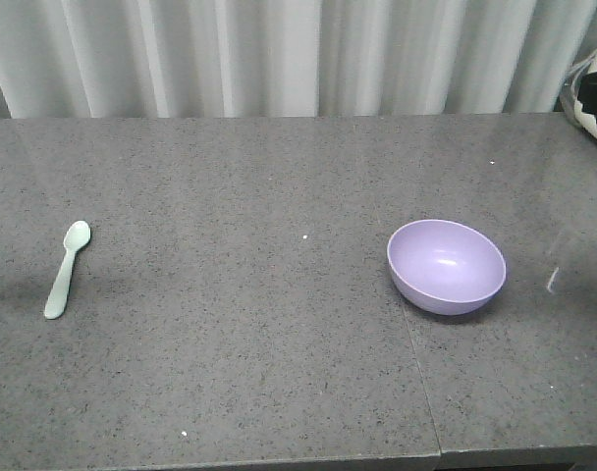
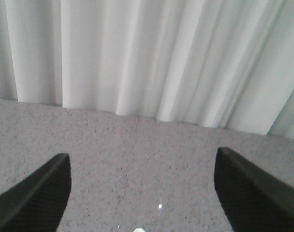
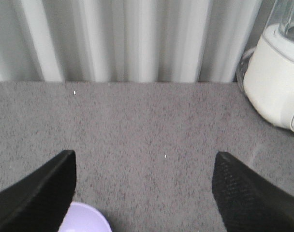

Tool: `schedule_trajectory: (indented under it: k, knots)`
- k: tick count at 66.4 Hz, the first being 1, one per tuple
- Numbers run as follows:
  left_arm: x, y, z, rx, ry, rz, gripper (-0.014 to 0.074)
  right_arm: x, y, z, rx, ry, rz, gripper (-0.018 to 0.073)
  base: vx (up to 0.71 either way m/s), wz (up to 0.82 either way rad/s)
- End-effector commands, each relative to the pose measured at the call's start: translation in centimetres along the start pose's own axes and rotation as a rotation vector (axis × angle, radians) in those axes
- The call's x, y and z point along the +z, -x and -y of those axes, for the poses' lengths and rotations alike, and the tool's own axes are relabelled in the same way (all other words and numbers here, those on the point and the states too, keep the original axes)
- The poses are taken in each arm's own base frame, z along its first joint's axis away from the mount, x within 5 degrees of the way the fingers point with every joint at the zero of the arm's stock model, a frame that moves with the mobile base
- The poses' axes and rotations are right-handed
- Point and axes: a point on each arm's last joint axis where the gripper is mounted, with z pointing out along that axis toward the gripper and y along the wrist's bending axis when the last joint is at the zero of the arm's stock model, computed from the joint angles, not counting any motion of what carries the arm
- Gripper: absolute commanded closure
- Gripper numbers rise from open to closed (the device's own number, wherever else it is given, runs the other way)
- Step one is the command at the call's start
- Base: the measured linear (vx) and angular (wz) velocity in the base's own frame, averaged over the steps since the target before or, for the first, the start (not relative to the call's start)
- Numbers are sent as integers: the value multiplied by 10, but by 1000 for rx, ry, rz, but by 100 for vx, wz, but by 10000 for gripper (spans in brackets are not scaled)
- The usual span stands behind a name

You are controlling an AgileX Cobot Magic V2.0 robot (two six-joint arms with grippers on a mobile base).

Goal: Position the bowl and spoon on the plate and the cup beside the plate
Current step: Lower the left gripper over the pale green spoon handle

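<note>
Two end effectors: left end effector [image 2: 142, 154] and right end effector [image 3: 144, 154], jaws wide, nothing held.
bowl [image 1: 446, 265]: upright on bench [image 1: 240, 343], 3 o'clock side.
spoon [image 1: 67, 267]: flat, 9 o'clock side, well apart from bowl.

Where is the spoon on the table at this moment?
In the front view the spoon lies flat near the left side of the table, its scoop end pointing towards the curtain, well apart from the bowl on the right.
</note>
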Motion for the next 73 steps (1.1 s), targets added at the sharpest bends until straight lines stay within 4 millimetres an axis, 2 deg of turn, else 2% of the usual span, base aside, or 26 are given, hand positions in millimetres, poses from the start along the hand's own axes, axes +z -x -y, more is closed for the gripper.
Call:
schedule_trajectory:
  k: [1,9,17,25,36,51,73]
  knots:
    - [4,10,10,80,-28,-57,9,-14,16,1,-18,-9,84,-10,0,0]
    - [32,-2,32,216,-76,-255,9,-14,14,1,-28,-7,65,-10,0,0]
    - [67,-21,47,249,-102,-394,9,-14,12,1,-30,-4,40,-10,0,0]
    - [99,-47,45,231,-75,-529,9,-14,11,1,-31,-3,35,-10,0,0]
    - [129,-81,41,186,-31,-680,9,-14,11,1,-31,-3,35,-10,0,0]
    - [150,-112,33,199,31,-835,9,-14,11,0,-8,10,34,-10,0,0]
    - [162,-119,30,172,82,-886,11,-14,11,-2,23,26,35,-10,0,0]
